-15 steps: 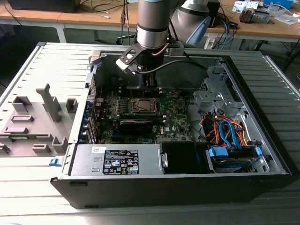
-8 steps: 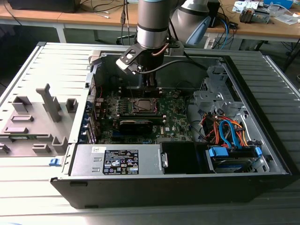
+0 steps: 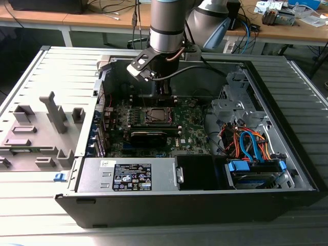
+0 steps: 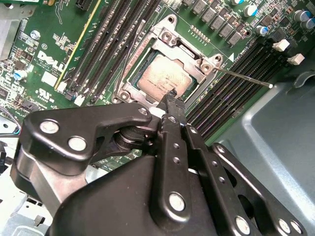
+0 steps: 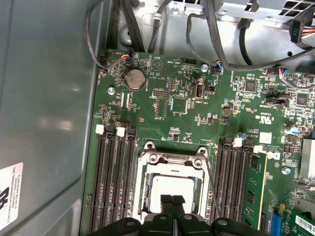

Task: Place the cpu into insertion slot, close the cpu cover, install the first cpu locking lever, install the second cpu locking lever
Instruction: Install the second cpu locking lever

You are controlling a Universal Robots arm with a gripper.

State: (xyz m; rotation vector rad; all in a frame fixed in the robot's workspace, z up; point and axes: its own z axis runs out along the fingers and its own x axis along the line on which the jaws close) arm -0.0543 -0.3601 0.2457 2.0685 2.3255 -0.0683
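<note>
The cpu (image 4: 165,78) lay flat inside the insertion slot (image 5: 172,156), its silver-grey top showing through the window of the cpu cover (image 5: 172,168), which was folded down over it. In the exterior view the socket sat near the middle of the motherboard (image 3: 192,128), directly below my arm (image 3: 166,25).

My gripper (image 4: 172,101) hung just over the edge of the socket. Its two black fingers were pressed together with hardly a gap between them and had nothing in their grasp. In the first wrist view the fingertips (image 5: 166,201) overlapped the chip's near edge. I could not tell whether they touched the cover or hovered just above it.

A thin metal locking lever (image 4: 243,77) stuck out from one corner of the socket and slanted across the memory slots (image 4: 221,93) beside it. In the first wrist view a lever rod (image 5: 211,189) ran along the side of the socket, between it and a bank of black slots. More long memory slots (image 5: 113,182) flanked the other side.

Farther out on the green board sat a round coin battery (image 5: 135,78), with black cables (image 5: 216,44) looping above it. The whole board lay inside an open computer case (image 3: 287,154), with a grey power supply (image 3: 128,174) along its near wall and blue and orange cables (image 3: 251,143) bundled toward the exterior view's right. A grey fixture tray (image 3: 36,128) stood outside the case on the exterior view's left.
</note>
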